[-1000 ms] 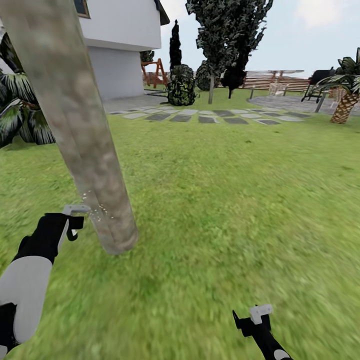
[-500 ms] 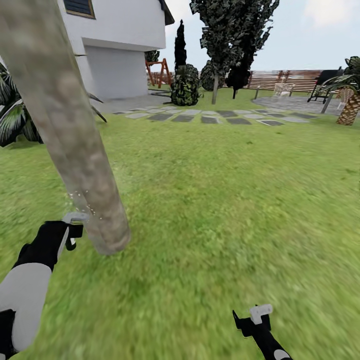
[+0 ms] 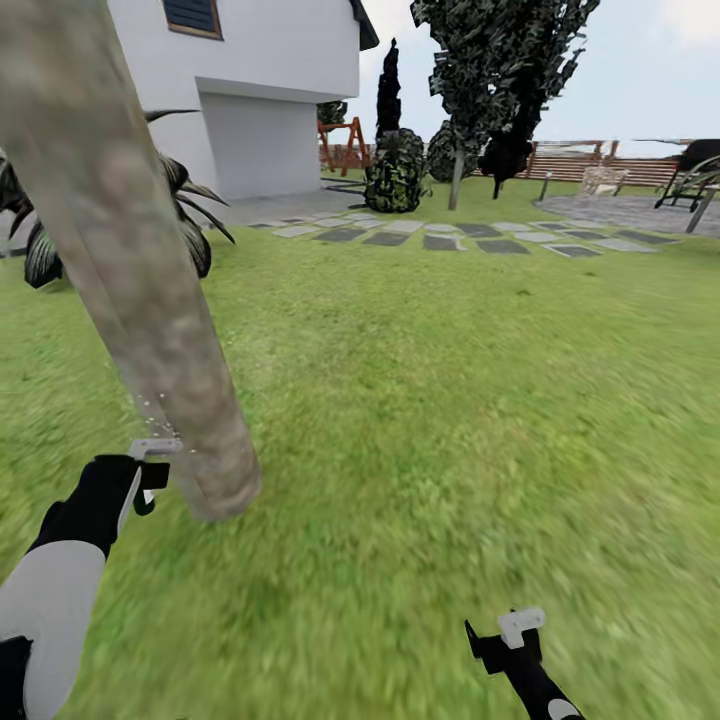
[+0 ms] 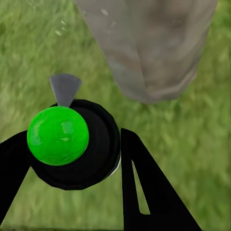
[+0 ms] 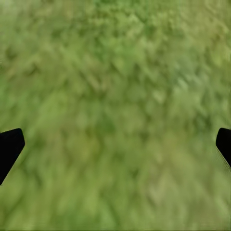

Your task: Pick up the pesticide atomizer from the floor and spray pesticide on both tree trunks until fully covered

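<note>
Here the left gripper [image 3: 150, 470] sits low at the head view's left, its fingers [image 4: 144, 187] clenched on the pesticide atomizer [image 4: 72, 144], a black round body with a bright green ball on top and a grey nozzle pointing toward the tree trunk [image 3: 140, 270]. The nozzle tip lies just beside the trunk near its base, and fine pale droplets [image 3: 150, 405] speckle the air and bark just above it. The trunk is a thick, mottled grey-brown column that leans up toward the upper left of the head view and meets the grass floor [image 3: 430, 420] beside the gripper. In the left wrist view the trunk's foot [image 4: 149, 48] stands beyond the atomizer over blurry green ground. The right gripper [image 3: 510, 640] hangs low at the right of the head view, well apart from the trunk, its fingers [image 5: 9, 149] spread wide with nothing between them, above bare grass. Farther off lie stepping stones [image 3: 440, 238], a white house [image 3: 260, 90], dark shrubs [image 3: 395, 175] and a slatted wooden fence [image 3: 600, 165].
</note>
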Controlling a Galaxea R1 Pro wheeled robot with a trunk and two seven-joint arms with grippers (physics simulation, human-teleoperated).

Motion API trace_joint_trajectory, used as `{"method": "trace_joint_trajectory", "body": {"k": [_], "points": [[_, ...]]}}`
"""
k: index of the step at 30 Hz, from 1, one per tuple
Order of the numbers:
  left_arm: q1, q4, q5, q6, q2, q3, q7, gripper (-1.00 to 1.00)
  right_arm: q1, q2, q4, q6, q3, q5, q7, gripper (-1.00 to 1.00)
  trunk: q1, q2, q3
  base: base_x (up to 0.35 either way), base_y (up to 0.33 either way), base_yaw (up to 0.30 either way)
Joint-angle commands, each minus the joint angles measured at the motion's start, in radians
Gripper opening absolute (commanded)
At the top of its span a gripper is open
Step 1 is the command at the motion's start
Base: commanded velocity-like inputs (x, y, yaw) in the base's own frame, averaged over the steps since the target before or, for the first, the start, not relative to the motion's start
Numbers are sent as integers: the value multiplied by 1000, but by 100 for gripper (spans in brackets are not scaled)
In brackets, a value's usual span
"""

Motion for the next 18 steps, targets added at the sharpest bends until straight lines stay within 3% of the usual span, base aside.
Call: {"method": "trace_joint_trajectory", "body": {"k": [1, 10, 18], "points": [[-1, -2, -11, 4, -1, 3, -10, -100, 0, 0, 0, -3, -9, 6, 6, 100, 0, 0, -1, 68, -257, 275], [-19, -6, -9, 10, -5, 4, -10, -100, 0, 0, 0, -3, -8, 6, 6, 100, 0, 0, -1, 44, -272, 267], [-18, -42, -9, 34, -17, -3, -10, -100, 0, 0, 0, -3, -9, 6, 4, 100, 0, 0, -1, 183, -241, 38]]}}
